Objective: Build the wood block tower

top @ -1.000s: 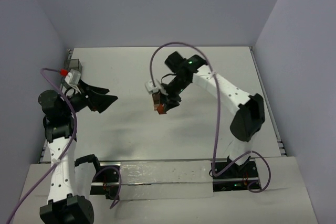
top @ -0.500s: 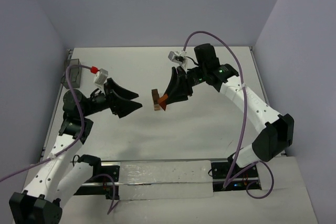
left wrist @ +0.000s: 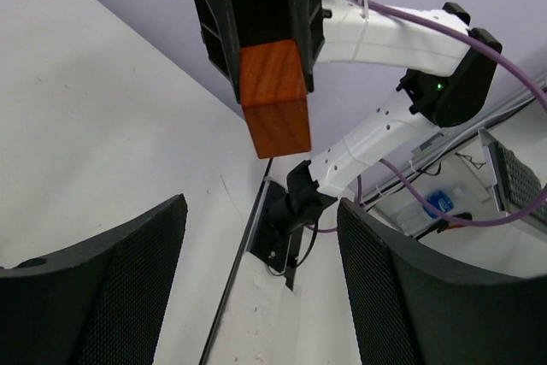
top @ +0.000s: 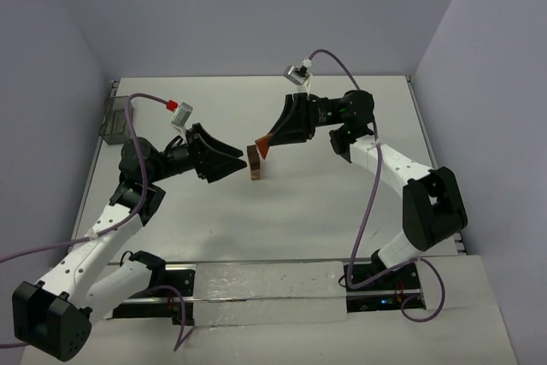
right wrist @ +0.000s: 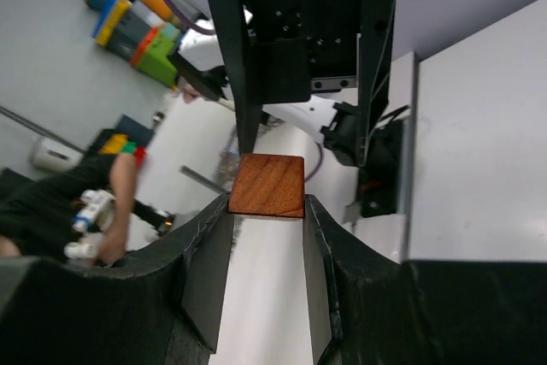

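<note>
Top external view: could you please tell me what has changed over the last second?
The left gripper swung rightward toward the middle, jaws open, and is now close to the reddish-brown block. The right gripper turned from pointing down to reaching in from the right. Unchanged: its grip on the block, which is now higher up, and the grey box at far left.

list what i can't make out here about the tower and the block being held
Wood block tower: top view, too small to count its blocks; neither wrist view shows it.
Reddish block in the right claw: left wrist view, its upper end is hidden by the claw.
Grey box: top view, too small to see any contents.
</note>
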Motion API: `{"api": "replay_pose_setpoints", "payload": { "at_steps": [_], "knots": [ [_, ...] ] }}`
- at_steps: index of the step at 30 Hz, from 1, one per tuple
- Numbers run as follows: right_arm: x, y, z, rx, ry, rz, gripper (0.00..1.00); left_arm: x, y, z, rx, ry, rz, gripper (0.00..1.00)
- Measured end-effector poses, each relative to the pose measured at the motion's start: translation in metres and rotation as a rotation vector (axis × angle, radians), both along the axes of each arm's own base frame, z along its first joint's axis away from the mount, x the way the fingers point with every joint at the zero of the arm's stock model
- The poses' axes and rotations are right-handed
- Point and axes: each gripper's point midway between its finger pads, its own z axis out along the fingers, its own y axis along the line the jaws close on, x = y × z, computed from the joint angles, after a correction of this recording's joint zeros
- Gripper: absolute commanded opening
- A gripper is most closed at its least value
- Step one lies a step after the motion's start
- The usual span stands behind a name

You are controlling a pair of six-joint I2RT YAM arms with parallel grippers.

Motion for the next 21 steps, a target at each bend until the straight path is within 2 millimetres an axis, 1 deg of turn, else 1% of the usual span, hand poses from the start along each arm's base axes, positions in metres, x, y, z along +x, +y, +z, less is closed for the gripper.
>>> {"api": "replay_pose_setpoints", "payload": {
  "at_steps": [5, 11, 15, 18, 21],
  "knots": [
    [-0.002, 0.0, 0.005, -0.005, 0.11, 0.02, 0.08, 0.006, -0.001, 0.005, -0.018, 0.037, 0.022, 0.76],
    [-0.004, -0.002, 0.011, 0.012, 0.119, 0.021, 0.08, 0.014, -0.002, 0.029, -0.064, 0.065, 0.049, 0.74],
    [-0.005, -0.001, 0.012, 0.017, 0.106, 0.023, 0.08, 0.015, -0.007, 0.041, -0.083, 0.084, 0.035, 0.72],
    [-0.005, -0.001, 0.011, 0.025, 0.076, 0.019, 0.08, 0.013, -0.011, 0.042, -0.088, 0.107, 0.017, 0.71],
    [-0.004, -0.001, 0.011, 0.035, 0.037, 0.014, 0.07, 0.01, -0.017, 0.038, -0.08, 0.134, -0.006, 0.71]
  ]
}}
